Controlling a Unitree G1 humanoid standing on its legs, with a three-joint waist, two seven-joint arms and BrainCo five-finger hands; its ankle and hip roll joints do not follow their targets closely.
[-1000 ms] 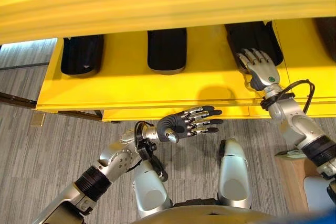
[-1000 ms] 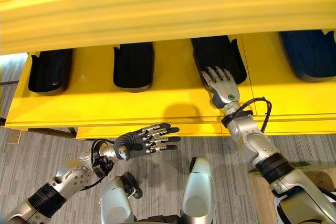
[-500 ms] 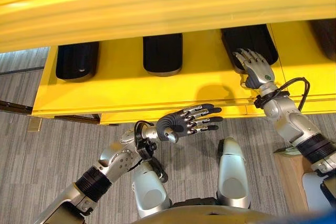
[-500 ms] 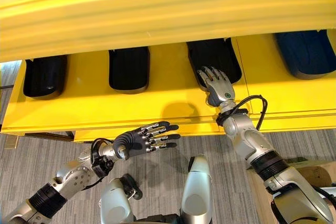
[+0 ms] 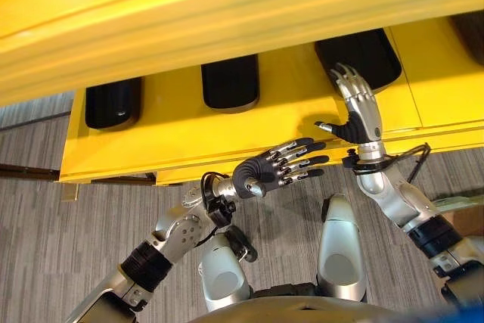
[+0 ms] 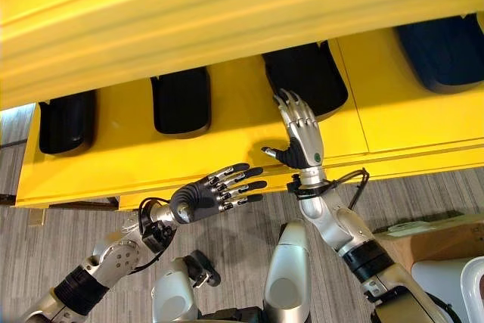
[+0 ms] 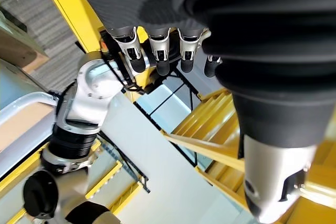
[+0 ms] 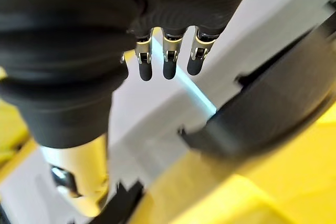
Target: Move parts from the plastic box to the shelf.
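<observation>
**Right hand at the third part, left hand idle below the shelf**

From my station I see the right hand point(image 5: 359, 115) raised over the yellow shelf point(image 5: 189, 122), fingers straight and slightly fanned, thumb stuck out to the side. Its fingertips point(image 6: 291, 100) reach the near edge of a black part point(image 5: 361, 54) that lies on the shelf just beyond them; I cannot tell whether they touch it or hover just short of it. Nothing is pinched or wrapped in that hand. In the right wrist view the fingers hang straight with the dark part just past them.

Further to that hand's left on the same shelf level lie two more black parts, one in the middle point(image 5: 231, 83) and one at the far end point(image 5: 113, 102), each well apart from the others. Off to the hand's right, past a seam in the shelf, sits a dark blue part point(image 6: 442, 49).

My left hand point(image 5: 276, 173) hovers in front of the shelf's front lip, below and to the left of the right hand, fingers stretched out and spread, holding nothing. Under it is grey carpet floor point(image 5: 45, 247).
</observation>
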